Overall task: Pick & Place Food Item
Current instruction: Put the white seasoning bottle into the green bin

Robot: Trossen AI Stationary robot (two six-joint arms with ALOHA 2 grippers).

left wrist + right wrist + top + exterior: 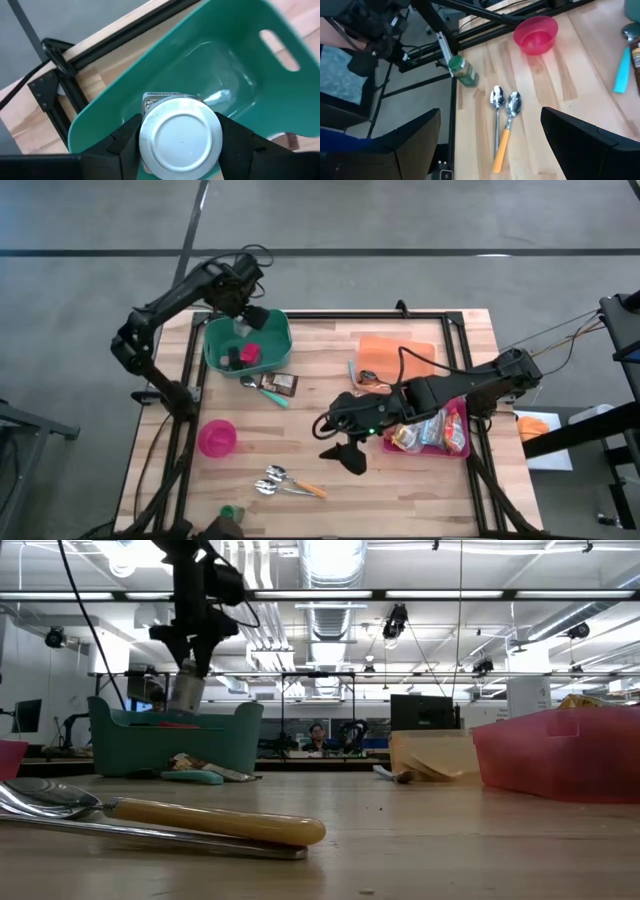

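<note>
Up close, the left gripper (181,142) has its fingers clamped on a silver-lidded can (181,134), held above the teal bin (270,340) at the upper left of the overhead frame. Further out, the right gripper (340,448) hangs mid-table with its fingers spread wide, nothing held, just beside the red tray (456,448) of food packets.

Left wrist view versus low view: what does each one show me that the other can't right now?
Only the left wrist view shows the can's flat silver end clamped between the left gripper fingers, and the teal bin's bare inner floor. Only the low view shows the orange-handled spoon up close, the red bin, and the can hanging above the teal bin's rim. Both show can, gripper and teal bin.
</note>
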